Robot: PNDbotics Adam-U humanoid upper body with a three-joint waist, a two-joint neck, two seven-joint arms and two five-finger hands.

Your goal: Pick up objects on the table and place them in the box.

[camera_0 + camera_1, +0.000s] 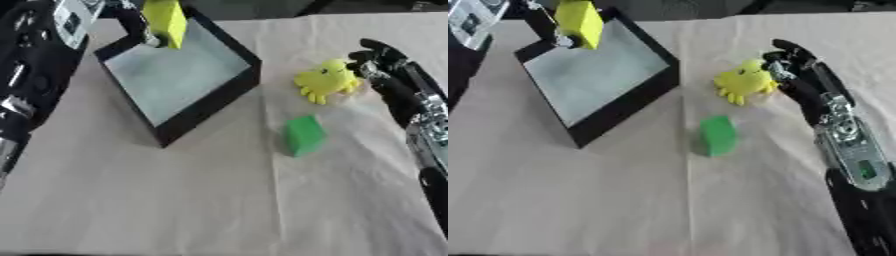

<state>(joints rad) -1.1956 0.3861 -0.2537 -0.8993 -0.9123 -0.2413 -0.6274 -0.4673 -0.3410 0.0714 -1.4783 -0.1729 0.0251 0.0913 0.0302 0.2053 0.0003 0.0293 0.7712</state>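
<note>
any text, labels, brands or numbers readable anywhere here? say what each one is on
No text can be read.
White label on the left arm: it carries dark marks, too blurred to read.
Yellow block, yellow toy, green block, box: no print shows.
Green spot on the right arm: no lettering can be made out.

soft even light, faint shadows, slight blur
</note>
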